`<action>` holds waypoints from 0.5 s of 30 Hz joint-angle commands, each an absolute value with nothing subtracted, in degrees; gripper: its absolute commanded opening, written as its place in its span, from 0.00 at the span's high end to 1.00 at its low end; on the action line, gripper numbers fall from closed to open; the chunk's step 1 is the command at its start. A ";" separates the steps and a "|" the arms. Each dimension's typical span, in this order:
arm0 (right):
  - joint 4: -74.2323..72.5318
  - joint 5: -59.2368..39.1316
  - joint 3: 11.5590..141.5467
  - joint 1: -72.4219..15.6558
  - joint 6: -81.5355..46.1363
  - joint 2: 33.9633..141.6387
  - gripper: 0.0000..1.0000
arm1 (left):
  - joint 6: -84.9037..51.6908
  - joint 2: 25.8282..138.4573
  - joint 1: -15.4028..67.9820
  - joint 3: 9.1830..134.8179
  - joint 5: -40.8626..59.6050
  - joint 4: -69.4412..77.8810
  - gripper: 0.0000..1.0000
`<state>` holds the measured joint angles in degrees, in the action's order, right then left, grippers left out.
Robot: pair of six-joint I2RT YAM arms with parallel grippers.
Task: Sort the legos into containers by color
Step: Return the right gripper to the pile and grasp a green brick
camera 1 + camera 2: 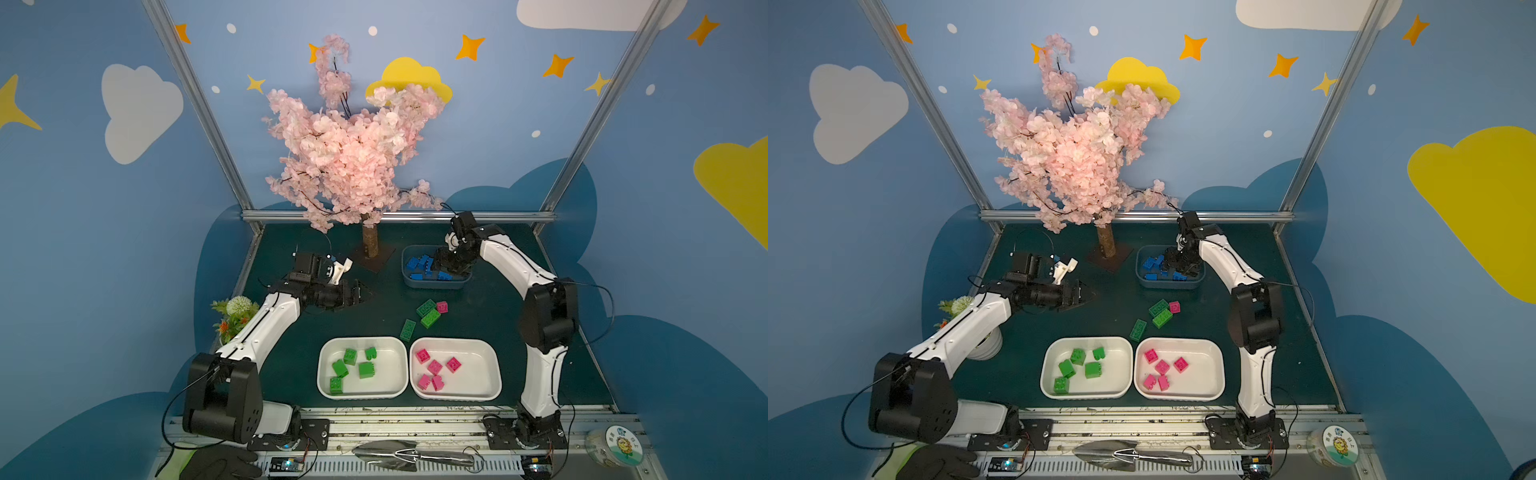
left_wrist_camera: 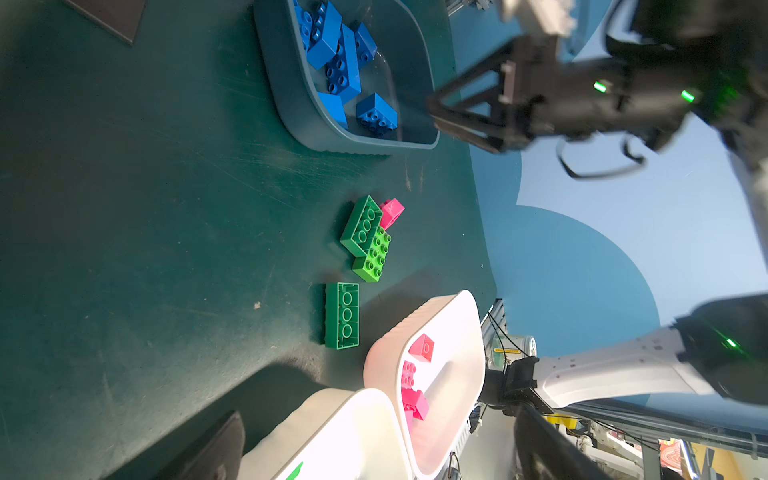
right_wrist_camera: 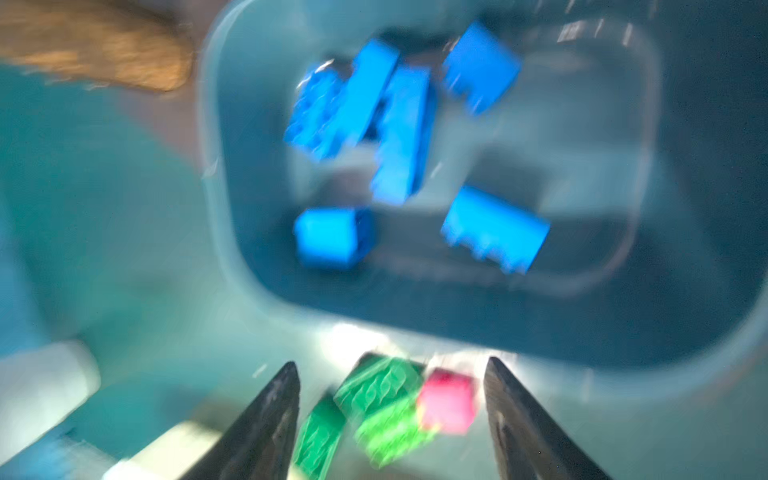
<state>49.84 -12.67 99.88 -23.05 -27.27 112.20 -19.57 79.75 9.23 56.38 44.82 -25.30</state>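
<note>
My right gripper (image 1: 445, 266) (image 3: 390, 363) hangs open over the grey-blue tub (image 1: 434, 286) (image 2: 299, 104), which holds several blue legos (image 1: 417, 262) (image 3: 399, 124); nothing is between its fingers. On the mat in front of the tub lie three green legos (image 1: 428, 313) (image 2: 365, 237) and one pink lego (image 1: 442, 306) (image 2: 391, 211). The left white tray (image 1: 390, 374) holds several green legos (image 1: 350, 356), and the right white tray (image 1: 478, 370) holds several pink ones (image 1: 434, 366). My left gripper (image 1: 368, 294) (image 2: 380, 413) stands open and empty at the mat's left.
A pink blossom tree stands on its trunk (image 1: 369, 241) at the back middle, beside the tub. A potted plant (image 1: 235, 311) sits under the left arm. Beyond the front rail lie a metal trowel (image 1: 407, 455), a dark glove (image 1: 224, 465) and a round tin (image 1: 615, 446).
</note>
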 commanded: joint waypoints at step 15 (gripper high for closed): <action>44.34 -8.27 79.28 -42.61 -54.96 102.77 0.25 | -15.25 78.06 8.66 58.45 44.89 -29.84 0.01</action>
